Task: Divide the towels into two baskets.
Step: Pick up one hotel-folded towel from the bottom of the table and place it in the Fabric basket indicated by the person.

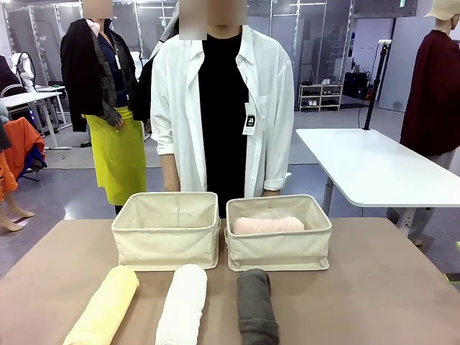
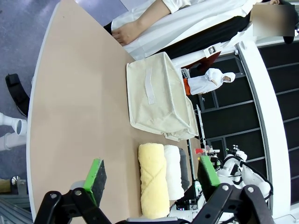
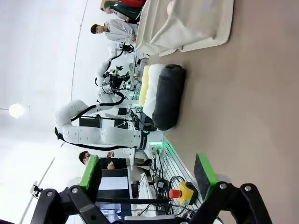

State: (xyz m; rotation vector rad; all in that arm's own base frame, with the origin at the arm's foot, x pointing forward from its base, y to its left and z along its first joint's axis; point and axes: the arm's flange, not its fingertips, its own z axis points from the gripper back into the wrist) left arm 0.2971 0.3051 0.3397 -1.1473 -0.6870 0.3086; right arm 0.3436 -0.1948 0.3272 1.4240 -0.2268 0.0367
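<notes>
Left gripper (image 2: 152, 175) and right gripper (image 3: 147, 171) are held agape and empty; the yellow towel (image 1: 106, 305), laid near left beside the white towel (image 1: 183, 302) and grey towel (image 1: 256, 307), should be clasped across its middle and carried to the far left basket (image 1: 165, 243), the pink towel (image 1: 267, 225) being lodged in the right basket (image 1: 280, 253).

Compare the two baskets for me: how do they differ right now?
The left basket looks empty inside; the right basket holds the pink towel, lying across it. The yellow towel and the white towel lie in front of the left basket; just the grey towel lies in front of the right basket. Both are beige, rectangular and upright, seemingly the same size, and stand side by side.
</notes>
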